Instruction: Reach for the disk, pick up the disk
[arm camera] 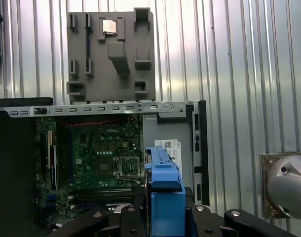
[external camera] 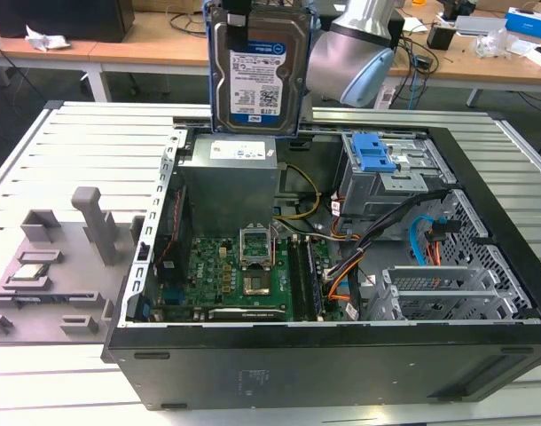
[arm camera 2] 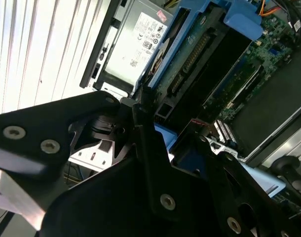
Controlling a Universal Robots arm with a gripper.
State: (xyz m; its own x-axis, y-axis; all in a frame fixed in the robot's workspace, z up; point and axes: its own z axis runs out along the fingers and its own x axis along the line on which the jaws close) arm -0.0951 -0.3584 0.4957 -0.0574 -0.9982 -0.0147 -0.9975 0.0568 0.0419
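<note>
Above the open computer case (external camera: 324, 373), I'm holding the disk (external camera: 257, 75) upright in the air, over the grey power supply (external camera: 231, 169). My tool (arm camera: 165, 217) is clamping narrowly on its blue carrier frame (arm camera: 164, 182).

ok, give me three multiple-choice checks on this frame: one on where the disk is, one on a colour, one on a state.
1. Where is the disk?
A) seated in the drive bay
B) held up above the open case
C) lying on the grey fixture

2. What colour is the disk's carrier frame?
A) red
B) yellow
C) blue

3. How is the case?
A) side open, motherboard exposed
B) closed up
C) tipped upside down

Answers:
1 B: in the exterior view the disk hangs clear above the case.
2 C: the frame is blue in both wrist views.
3 A: the motherboard lies in plain sight.
</note>
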